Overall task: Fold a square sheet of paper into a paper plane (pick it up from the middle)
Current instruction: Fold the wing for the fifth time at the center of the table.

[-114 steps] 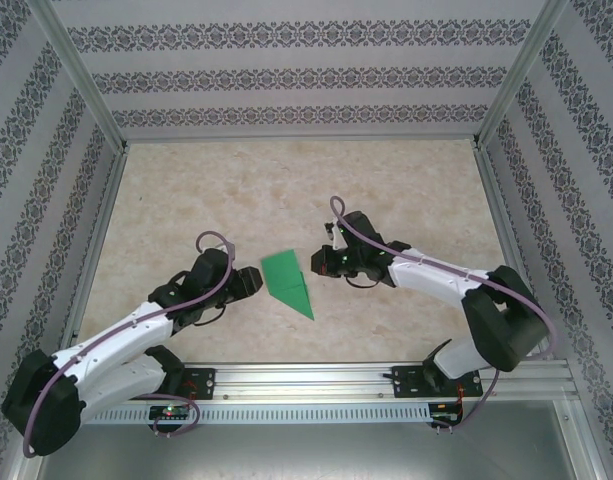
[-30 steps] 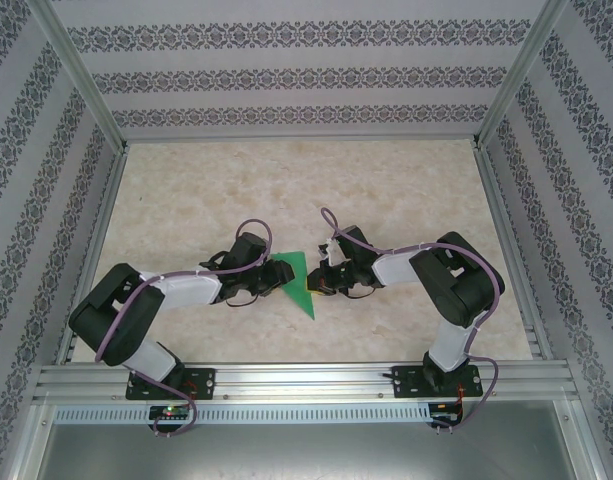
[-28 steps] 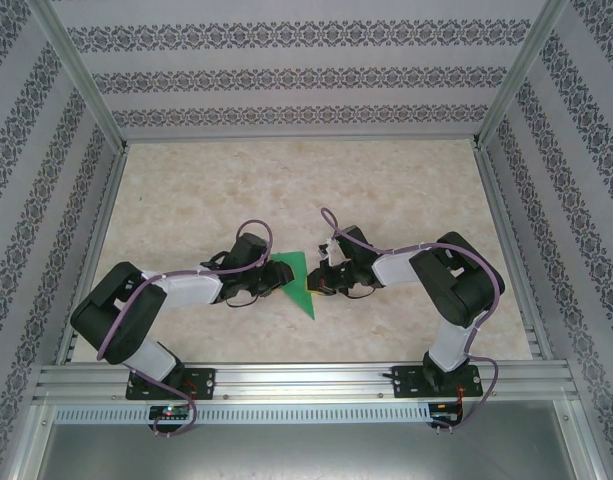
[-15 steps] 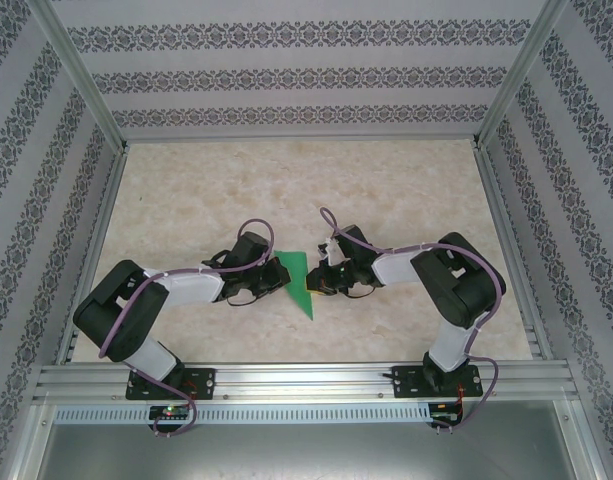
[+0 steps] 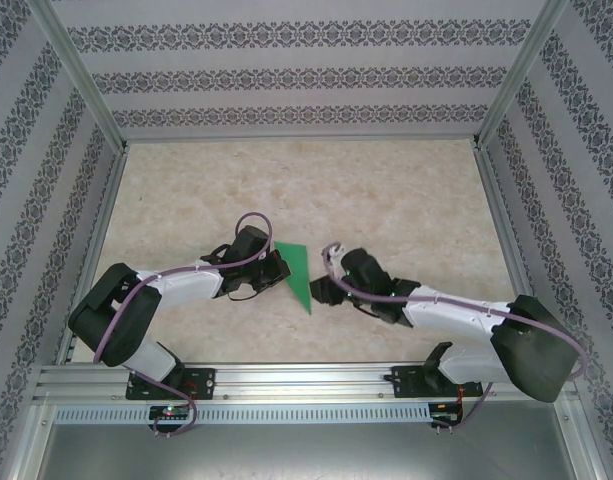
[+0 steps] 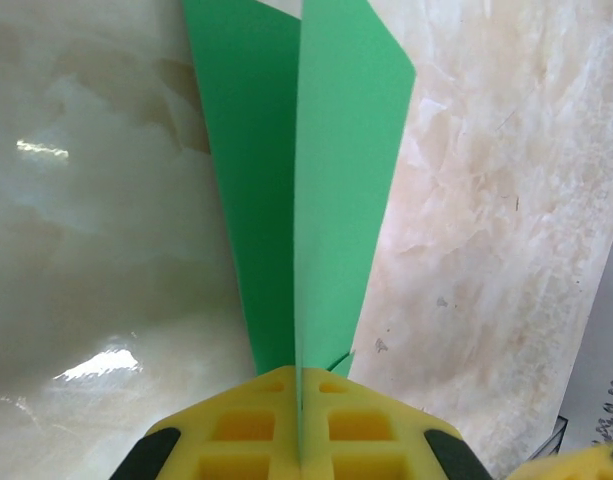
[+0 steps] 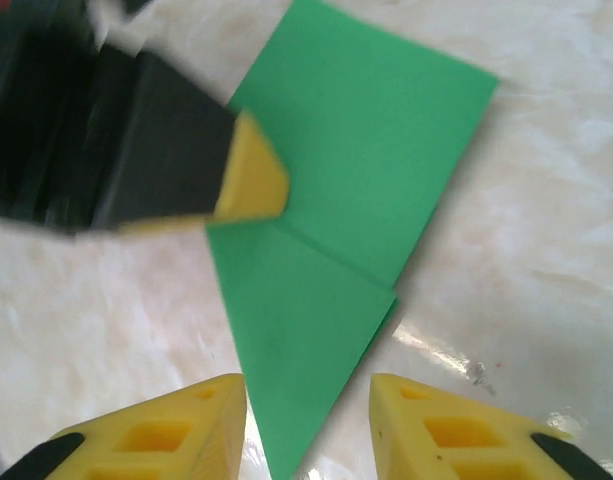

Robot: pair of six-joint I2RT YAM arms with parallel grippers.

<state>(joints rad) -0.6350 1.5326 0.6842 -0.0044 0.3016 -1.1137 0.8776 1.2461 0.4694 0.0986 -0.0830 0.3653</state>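
The left arm [image 5: 186, 285] and right arm [image 5: 456, 315] share one build: white links between bulky black joint housings. A thin mauve cable [image 5: 249, 215] runs along each arm, looping free near the wrist. The fingers [image 7: 176, 430] are yellow blocks with square recesses (black at their outer corners). The bases [image 5: 171, 383] are black.

bright even light; glare on tabletop [image 6: 486, 200]; right-wrist view blurred

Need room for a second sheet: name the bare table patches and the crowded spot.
Bare: the far half of the table, from back wall to left arm and right arm; a small pocket between arms and front rail. Crowded: the middle, where the left end effector pinches the green paper and the right end effector stands open at its tip.
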